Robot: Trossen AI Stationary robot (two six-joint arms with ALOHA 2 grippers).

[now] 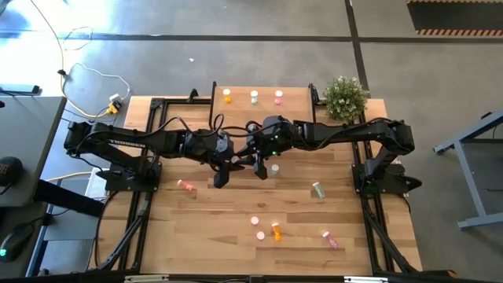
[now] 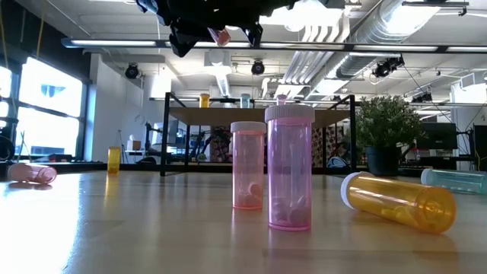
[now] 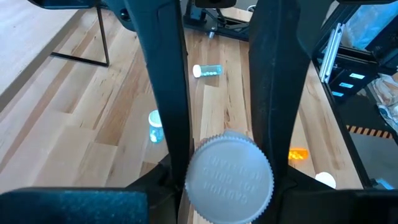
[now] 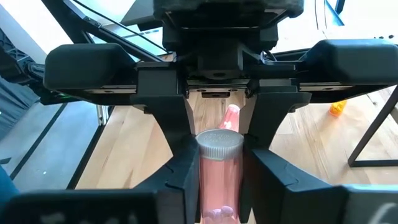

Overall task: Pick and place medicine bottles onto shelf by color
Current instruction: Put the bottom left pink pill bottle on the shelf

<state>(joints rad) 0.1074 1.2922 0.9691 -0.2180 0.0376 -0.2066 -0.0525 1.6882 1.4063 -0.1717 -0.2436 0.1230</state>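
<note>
Pale wooden desk (image 1: 236,236) lay scattered with medicine bottles, and the shelf (image 1: 295,106) at its far edge carried three. Mid-air above the middle, the left tool (image 1: 222,174) and right tool (image 1: 261,167) met tip to tip over one pink bottle (image 4: 219,177). Both pinched it, the left below its white cap (image 3: 228,177), its long axis roughly upright, the shelf just beyond

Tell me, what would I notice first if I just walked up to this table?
Both arms meet mid-table, above the wood, and a pink bottle sits between the two tools: the left tool pinches it below its white cap, the right tool closes around it. Behind them, three bottles stand on the shelf, next to a plant.
</note>
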